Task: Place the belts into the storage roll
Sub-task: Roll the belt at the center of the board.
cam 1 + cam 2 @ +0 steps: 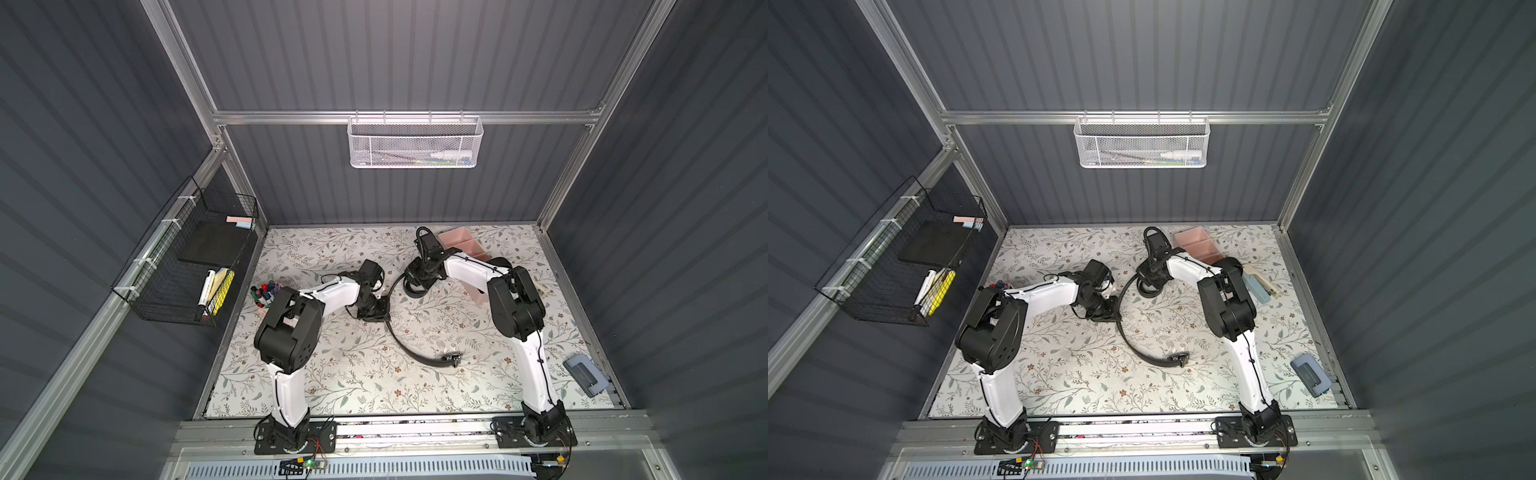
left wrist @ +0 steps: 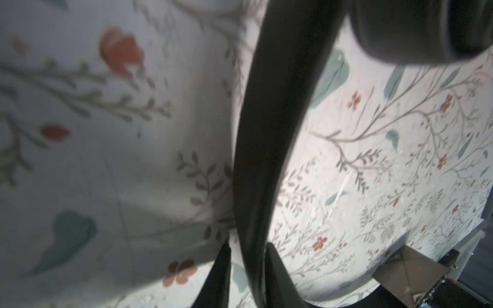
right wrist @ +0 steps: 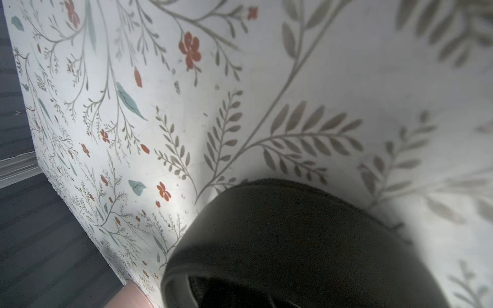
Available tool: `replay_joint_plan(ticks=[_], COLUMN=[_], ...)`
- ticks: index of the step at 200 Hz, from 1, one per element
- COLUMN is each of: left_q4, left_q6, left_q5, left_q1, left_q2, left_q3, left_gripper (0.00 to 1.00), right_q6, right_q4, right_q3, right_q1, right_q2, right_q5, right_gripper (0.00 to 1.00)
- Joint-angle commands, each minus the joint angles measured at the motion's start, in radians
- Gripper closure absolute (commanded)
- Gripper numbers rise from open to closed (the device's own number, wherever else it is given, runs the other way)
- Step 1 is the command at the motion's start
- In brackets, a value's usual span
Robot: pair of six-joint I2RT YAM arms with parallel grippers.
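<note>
One belt (image 2: 266, 133) lies on the desk (image 1: 332, 374), wholly outside the storage roll (image 1: 457, 239). Its coiled end (image 3: 293, 240) sits near the roll's long side. The strap arcs away from the roll, with the buckle (image 1: 455, 357) well apart from it.

Left gripper (image 2: 248, 242): jaws straddle the strap, set narrow, with a sliver of desk showing beside one finger (image 2: 221, 274).

Right gripper (image 1: 417, 281): at the coil, closed. Fingers hidden, so cannot tell whether it pinches the strap.
</note>
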Motion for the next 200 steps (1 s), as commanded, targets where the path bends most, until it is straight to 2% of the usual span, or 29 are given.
replay_joint_plan(ticks=[1,22,50,95,119,139,173,194,200], left_q4=[0.016,0.077,0.156,0.164,0.141,0.041,-0.173,-0.189,-0.182], left_q6=[-0.091,-0.173,-0.263,-0.287,-0.278,-0.226,-0.068,-0.013,0.001], left_q5=[0.023,0.022,0.048,0.077,0.098,0.098,0.014,-0.021,-0.024], left_q1=[-0.075,-0.13,-0.154,-0.169,-0.169,-0.169,-0.153,-0.126,-0.115], left_q2=[-0.037,-0.042,-0.012,0.013,0.04,0.033,-0.012,-0.057,-0.065], left_q3=[-0.071,-0.098,-0.136,-0.115,-0.079,-0.027,0.106,0.164,0.173], left_gripper=[0.75,0.73,0.7,0.64,0.51,0.38,0.17,0.01,0.01], right_q6=[0.016,0.007,0.02,0.04,0.056,0.081,0.094,0.097,0.097], right_q4=[-0.021,-0.025,-0.025,0.022,0.031,0.068,0.103,0.125,0.133], right_q3=[0.072,0.109,0.082,-0.067,-0.109,-0.149,-0.165,-0.176,-0.179], right_q1=[-0.016,-0.014,-0.004,0.019,0.024,0.021,0.01,0.003,0.0], right_q2=[0.039,0.064,0.062,0.011,0.01,0.008,0.011,0.007,0.006], right_q5=[-0.007,-0.035,-0.069,-0.093,-0.093,-0.134,-0.152,-0.166,-0.172], right_gripper=[1.0,1.0,1.0,1.0,1.0,1.0,1.0,1.0,1.0])
